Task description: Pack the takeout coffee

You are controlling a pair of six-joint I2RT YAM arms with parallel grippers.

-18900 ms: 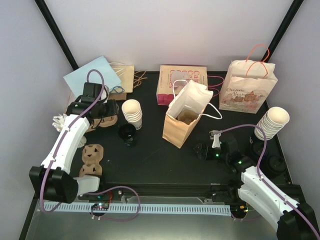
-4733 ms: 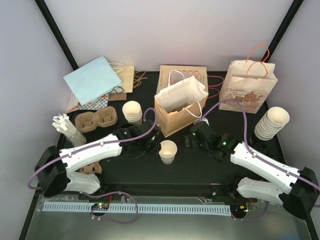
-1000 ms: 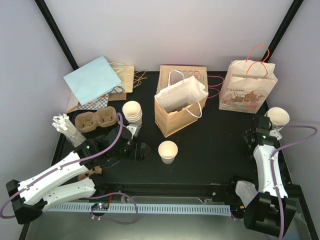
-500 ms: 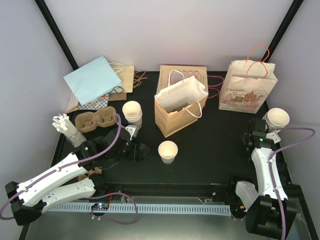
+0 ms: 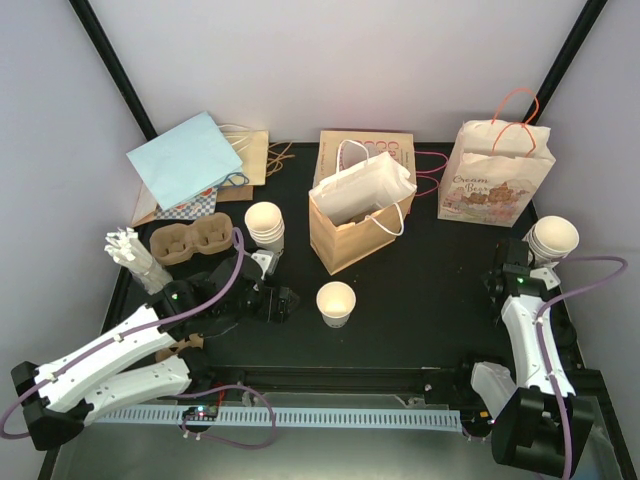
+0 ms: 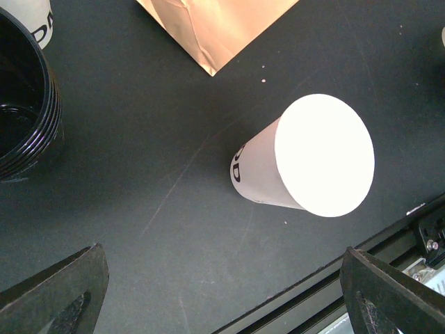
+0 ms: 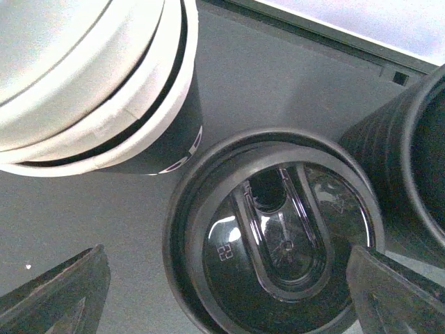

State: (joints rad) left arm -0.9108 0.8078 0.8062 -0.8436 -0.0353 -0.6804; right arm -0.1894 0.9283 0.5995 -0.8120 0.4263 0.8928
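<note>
The cup [image 5: 335,303] stands upright and lidless on the black surface [image 5: 420,320], just ahead of the left fingers [image 6: 59,289] and nearer the right-hand one of the pair. Those fingers are spread wide with nothing between them.

Its black lid [image 7: 274,233] is well apart from it. It tops a stack lying directly below and between the right fingers [image 7: 52,292], which are also wide apart and empty.

The step in hand looks like fetching that lid. It would go best with the fingers coming down centred over it, closing on the top rim alone and lifting straight up, so the nested lids underneath do not follow.

Room is tight. A tall stack of cups [image 7: 90,76] sits hard against the lid stack beyond the left-hand finger, and another black stack [image 7: 410,160] crowds the right-hand one.

By the left fingers, more black lids [image 6: 24,104] sit off the left-hand finger. The brown bag [image 6: 215,28] rises beyond the cup, and a white bag [image 5: 365,190] filling its mouth may hinder packing.
</note>
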